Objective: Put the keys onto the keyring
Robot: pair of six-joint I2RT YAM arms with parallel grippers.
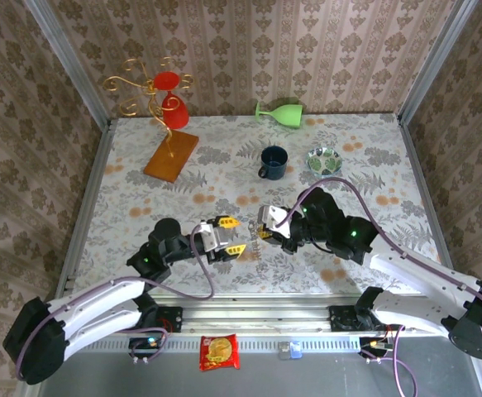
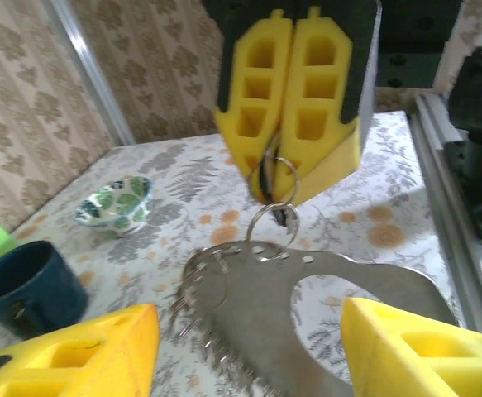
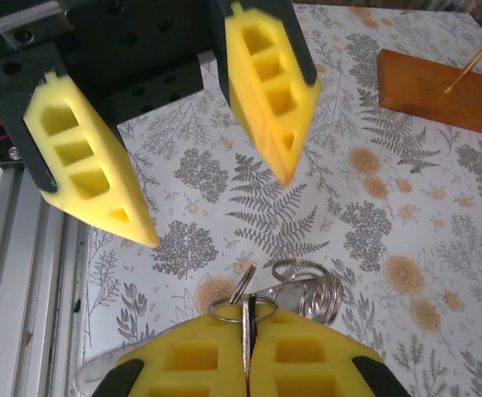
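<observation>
The keys (image 2: 267,175) are tiny, silvery with dark parts, and bunched on a small split ring. They are pinched upright between the closed pads of the right tool (image 3: 247,324), above the near middle of the desk (image 2: 365,198). A small dark piece dangles lower on a second loop. The keyring (image 2: 195,285), thin silvery wire loops, hangs in the air just beneath, ungripped.
</observation>
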